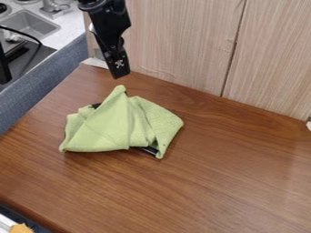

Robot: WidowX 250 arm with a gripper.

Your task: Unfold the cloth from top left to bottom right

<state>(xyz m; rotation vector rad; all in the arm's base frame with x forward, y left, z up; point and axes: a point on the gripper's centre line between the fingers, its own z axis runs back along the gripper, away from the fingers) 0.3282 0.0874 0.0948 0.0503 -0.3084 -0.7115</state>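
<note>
Light-green fabric cloth (112,125), bunched, peaked, on left part of brown wood-grain table (237,182); dark object (147,149) beneath probably props it up. Black robot gripper (119,70) hangs beyond cloth's far peak, likely placed for grasping it; cannot tell whether released or clenched.

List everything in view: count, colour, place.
cloth: one, green, folded on the table
dark object: count unclear, black, under the cloth
table: one, brown, under the cloth
panels: two, pale wood, behind the table
divider: one, blue, left of the table
sink: one, grey, upper left
faucet: one, silver, beside the sink
counter: one, white, around the sink
cable: one, black, left edge
black items: several, black, left edge
orange item: one, orange, bottom left
white item: one, white, right edge
arm: one, black, top left
pincer: one, black, near the cloth
</note>
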